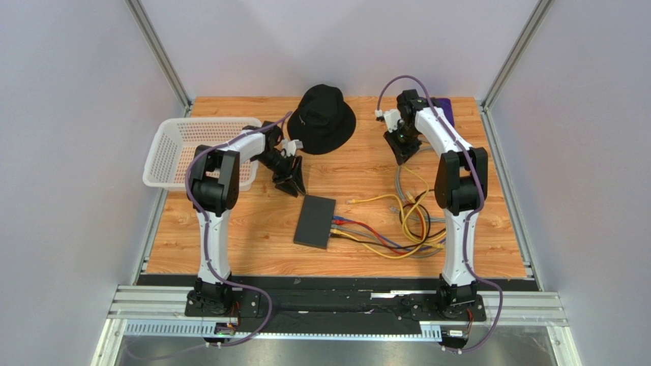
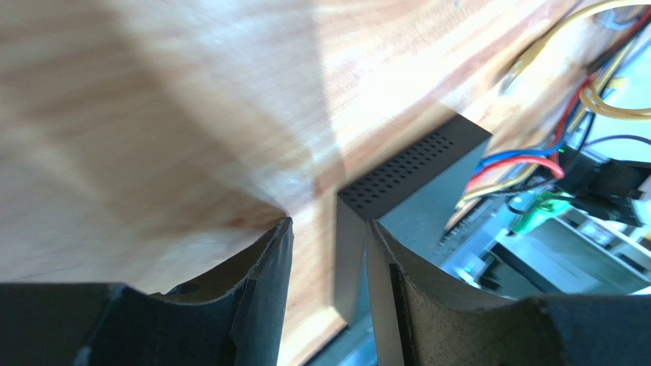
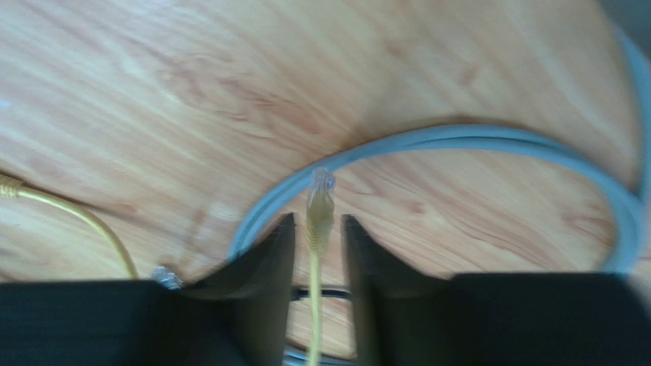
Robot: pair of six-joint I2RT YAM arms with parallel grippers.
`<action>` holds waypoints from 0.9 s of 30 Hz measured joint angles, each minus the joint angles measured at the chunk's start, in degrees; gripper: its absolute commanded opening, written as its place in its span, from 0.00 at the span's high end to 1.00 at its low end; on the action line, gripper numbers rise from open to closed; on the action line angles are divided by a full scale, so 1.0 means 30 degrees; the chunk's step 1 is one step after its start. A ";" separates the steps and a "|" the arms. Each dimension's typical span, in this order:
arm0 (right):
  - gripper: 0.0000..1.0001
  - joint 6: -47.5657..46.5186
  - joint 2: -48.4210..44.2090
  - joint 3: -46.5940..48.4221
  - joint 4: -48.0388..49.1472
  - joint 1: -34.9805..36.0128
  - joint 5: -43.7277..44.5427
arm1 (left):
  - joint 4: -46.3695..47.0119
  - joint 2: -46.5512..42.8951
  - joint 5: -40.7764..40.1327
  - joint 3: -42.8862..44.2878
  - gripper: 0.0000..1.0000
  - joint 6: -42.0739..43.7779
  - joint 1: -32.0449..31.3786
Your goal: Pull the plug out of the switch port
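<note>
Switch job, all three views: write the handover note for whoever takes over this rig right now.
Grippers: the left gripper is open and empty, just off a corner of the switch, not touching it. The right gripper is open, with the yellow plug loose between its fingers, above the grey cable.
Things: the switch lies flat on the table, with blue, red and yellow cables in its ports.
Done: the yellow plug is out of the switch and well away from it.
Left: probably only backing the right gripper off the plug and retracting both arms.
</note>
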 measured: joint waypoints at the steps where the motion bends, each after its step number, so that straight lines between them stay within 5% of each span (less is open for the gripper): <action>1: 0.49 0.0058 0.0321 0.0692 -0.0226 -0.0117 0.0386 | 0.0109 0.0000 -0.0080 0.0044 0.50 0.0204 0.0117; 5: 0.37 0.0503 0.0816 0.3781 -0.0685 -0.0277 0.0211 | 0.0962 -0.0262 0.0131 -0.0095 0.45 0.0729 0.0328; 10: 0.37 0.1348 -0.1450 0.4000 -0.0765 0.0772 -0.2550 | 0.2922 -0.2601 0.0707 -0.1916 0.39 0.0692 0.0342; 16: 0.55 0.1763 -0.4597 0.0000 -0.1304 0.3861 -0.6615 | 0.4211 -0.5129 0.0896 -0.3432 0.38 0.0007 0.0182; 19: 0.72 0.1785 -0.4153 -0.2237 -0.2055 0.5224 -0.8429 | 0.4262 -0.5034 0.0306 -0.3905 0.38 -0.0299 0.0109; 21: 0.92 0.1865 -0.2951 -0.2900 -0.2630 0.5486 -0.9326 | 0.4211 -0.4830 -0.0007 -0.4138 0.39 -0.0386 0.0102; 27: 0.99 0.2047 0.0175 -0.2776 -0.3082 0.5486 -0.9289 | 0.4124 -0.4335 -0.0138 -0.4335 0.40 -0.0503 0.0102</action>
